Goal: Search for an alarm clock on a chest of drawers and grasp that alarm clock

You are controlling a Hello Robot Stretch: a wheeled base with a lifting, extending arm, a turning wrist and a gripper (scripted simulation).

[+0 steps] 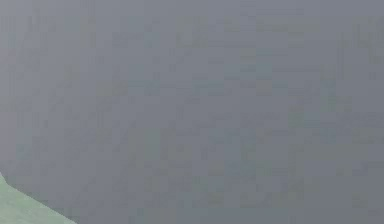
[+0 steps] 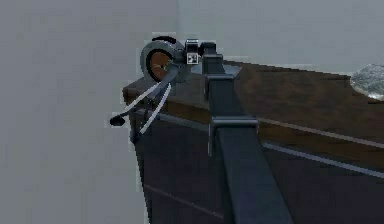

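In the arm side view a round alarm clock [image 2: 157, 62], grey-rimmed with an orange-brown face, stands at the left corner of a dark wooden chest of drawers [image 2: 300, 110]. The dark arm bar [image 2: 235, 150] rises from the bottom edge to that corner. At its far end are the white marker squares [image 2: 192, 60], right next to the clock. The gripper [image 2: 133, 118] points down and left past the chest's corner, its thin fingers [image 2: 150, 100] crossing in front of the clock. I cannot tell whether it holds anything.
A plain grey wall [image 1: 200, 100] stands close ahead in the forward view, with a pale green patch [image 1: 25, 208] at the bottom left. Light walls [image 2: 70, 100] stand behind and left of the chest. A grey rounded object [image 2: 370, 80] lies on the chest top at the right edge.
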